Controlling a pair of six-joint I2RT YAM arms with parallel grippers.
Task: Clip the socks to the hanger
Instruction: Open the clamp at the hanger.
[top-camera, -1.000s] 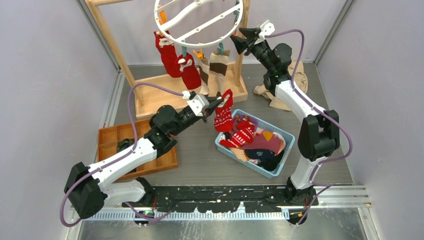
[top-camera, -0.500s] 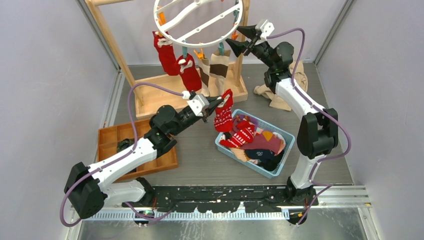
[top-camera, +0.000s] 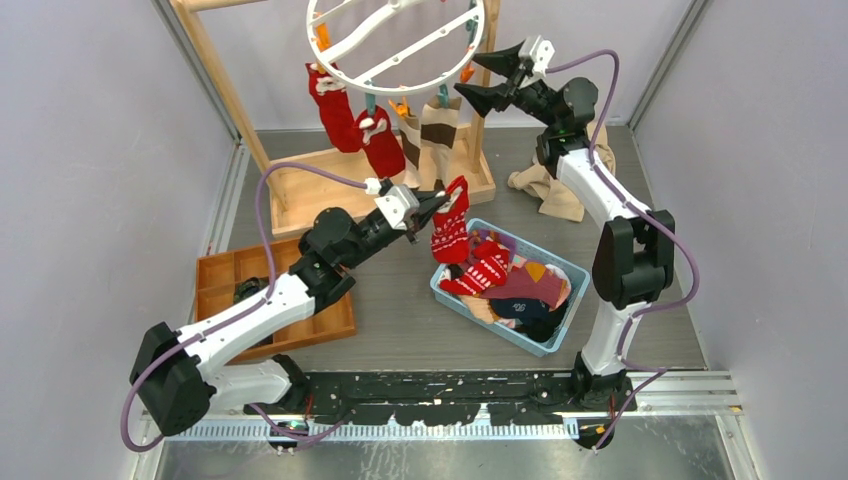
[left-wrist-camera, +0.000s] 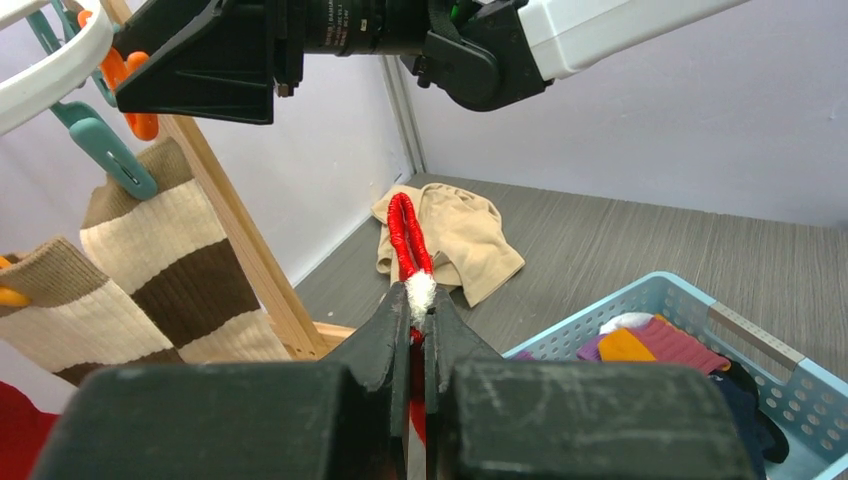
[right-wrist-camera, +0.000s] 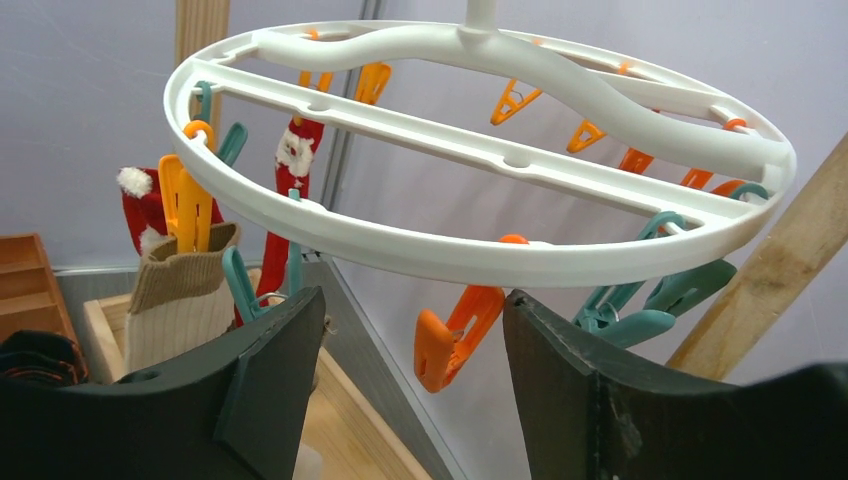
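The left jaws pinch a red sock (top-camera: 448, 232); the right jaws stand wide at the hanger (top-camera: 400, 45).
Only the right wrist view shows an orange clip (right-wrist-camera: 455, 335) framed between them.

Left hand (left-wrist-camera: 421, 322): we see it pinching a red sock (left-wrist-camera: 404, 230) tight.
Striped socks (left-wrist-camera: 165, 255): we see them hanging on the left.
Blue basket (left-wrist-camera: 640, 300): low right.
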